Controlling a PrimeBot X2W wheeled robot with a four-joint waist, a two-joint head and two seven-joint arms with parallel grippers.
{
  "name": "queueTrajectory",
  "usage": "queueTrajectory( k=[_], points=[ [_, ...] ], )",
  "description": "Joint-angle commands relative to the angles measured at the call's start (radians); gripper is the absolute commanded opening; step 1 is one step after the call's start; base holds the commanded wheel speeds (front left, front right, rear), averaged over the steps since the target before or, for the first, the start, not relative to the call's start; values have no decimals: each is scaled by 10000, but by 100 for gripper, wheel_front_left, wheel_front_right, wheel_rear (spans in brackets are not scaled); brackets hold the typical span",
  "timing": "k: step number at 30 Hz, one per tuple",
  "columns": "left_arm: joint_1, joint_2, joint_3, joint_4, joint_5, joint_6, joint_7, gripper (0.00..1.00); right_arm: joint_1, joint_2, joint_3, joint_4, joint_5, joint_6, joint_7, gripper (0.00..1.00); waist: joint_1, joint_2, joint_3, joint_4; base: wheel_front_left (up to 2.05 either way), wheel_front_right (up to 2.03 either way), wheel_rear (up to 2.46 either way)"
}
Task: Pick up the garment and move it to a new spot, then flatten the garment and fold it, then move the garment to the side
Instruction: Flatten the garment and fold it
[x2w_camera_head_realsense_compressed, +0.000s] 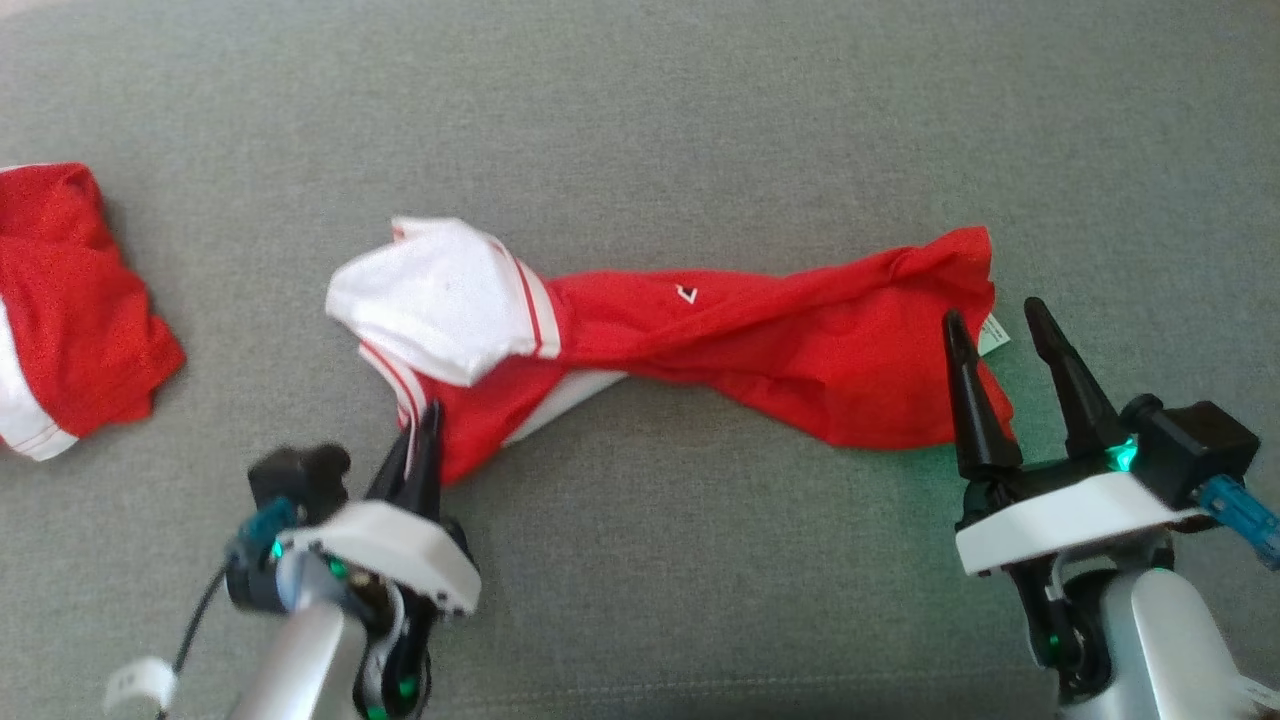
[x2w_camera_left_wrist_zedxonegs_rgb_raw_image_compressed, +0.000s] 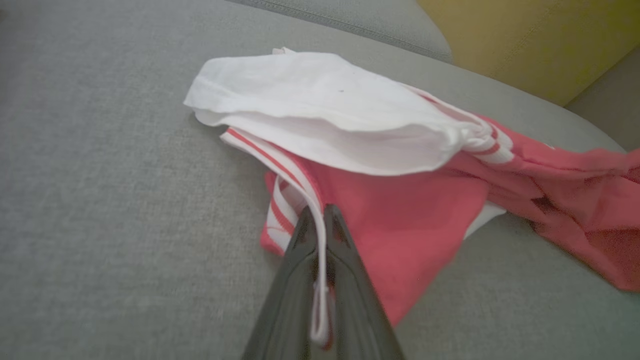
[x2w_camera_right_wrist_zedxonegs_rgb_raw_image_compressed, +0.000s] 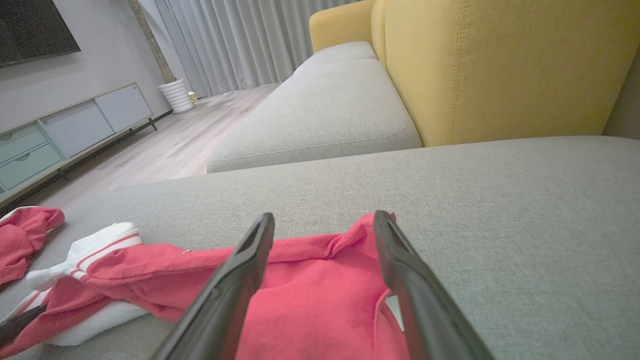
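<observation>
Head view, read left to right. Far left of frame: a second red garment (x2w_camera_head_realsense_compressed: 70, 300) lies bunched on the grey sofa seat (x2w_camera_head_realsense_compressed: 700, 120), well apart from the work.

Lower left: the left tool (x2w_camera_head_realsense_compressed: 420, 432) has its jaws closed on the striped hem at the near left corner of the garment (x2w_camera_head_realsense_compressed: 720, 340). The left wrist view confirms a strip of hem trapped between the fingers (x2w_camera_left_wrist_zedxonegs_rgb_raw_image_compressed: 350, 260).

Centre: the garment's long axis runs across the frame. Its white panel (x2w_camera_head_realsense_compressed: 440, 300) is folded over at the left end, and the red body is twisted at mid-length.

Right of centre: the right tool (x2w_camera_head_realsense_compressed: 990, 312) has its jaws fully spread and holds nothing. Its tips are over the garment's right end, beside a white label (x2w_camera_head_realsense_compressed: 995, 335).

Judgement: that end lies directly ahead of the right tool, so it needs only a short descent and a closure.

Obstructions: none seen. The yellow backrest (x2w_camera_right_wrist_zedxonegs_rgb_raw_image_compressed: 500, 65) stands well behind.
</observation>
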Motion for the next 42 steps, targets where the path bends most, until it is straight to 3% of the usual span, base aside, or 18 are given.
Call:
queueTrajectory(
  k=[1,6,7,8,9,23,42],
  points=[
    [258,126,271,-639,58,194,11,0,-82,-22,155,-295,-25,-7,-24,100,0,-1,-95,63,0,0,0],
    [1041,91,137,-1382,7,509,335,0,87,-22,20,-303,-48,-7,16,100,0,-1,-269,132,0,0,0],
    [1126,83,126,-1435,-20,555,407,25,118,-22,3,-306,-57,-7,27,100,0,-1,-302,127,0,0,0],
    [1195,81,116,-1472,-33,596,455,96,149,-22,-12,-306,-65,-7,36,100,0,-1,-347,121,0,0,0],
    [1249,84,112,-1514,-35,637,477,100,175,-22,-30,-313,-74,-7,42,100,0,-1,-386,109,0,0,0],
    [1366,718,464,-2964,1109,1312,-792,100,517,-22,-426,-725,-615,-7,205,100,0,-1,-1282,158,0,0,0],
    [1628,1241,573,-3273,1200,1482,-509,100,1007,-22,-508,-961,-509,-7,439,100,0,-1,-1708,147,0,0,0]
  ],
)
